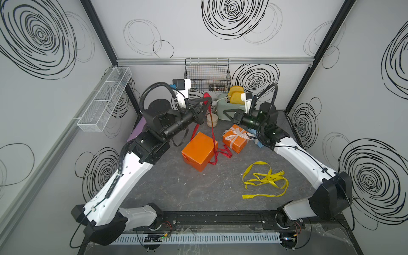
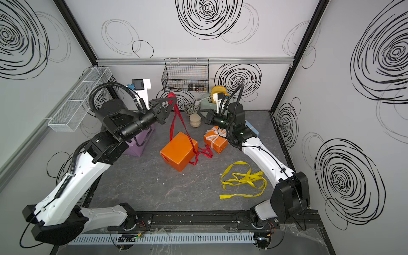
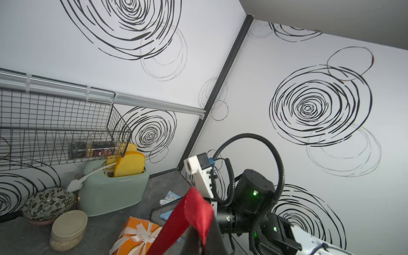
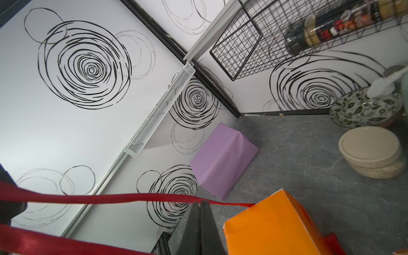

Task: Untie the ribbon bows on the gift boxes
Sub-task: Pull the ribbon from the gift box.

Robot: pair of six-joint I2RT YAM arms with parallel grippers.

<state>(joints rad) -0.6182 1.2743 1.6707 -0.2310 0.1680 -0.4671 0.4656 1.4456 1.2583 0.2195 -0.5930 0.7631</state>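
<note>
Left tool [image 1: 208, 101] pinching red ribbon [image 1: 213, 130], held high; right tool [image 4: 200, 204] pressed together, empty. Pull up slowly, right staying clear of orange box [image 1: 198, 152].

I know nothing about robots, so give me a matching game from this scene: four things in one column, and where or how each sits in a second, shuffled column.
Things:
1. yellow ribbon
2. dark red ribbon
3. white ribbon
4. lilac box

States:
A. tied in a bow on the smaller orange box
B. near the wall, no ribbon showing
C. pinched and held up by the left gripper
D. lying loose on the table

Pairs: 1-D, 2-C, 3-A, 4-B
</note>
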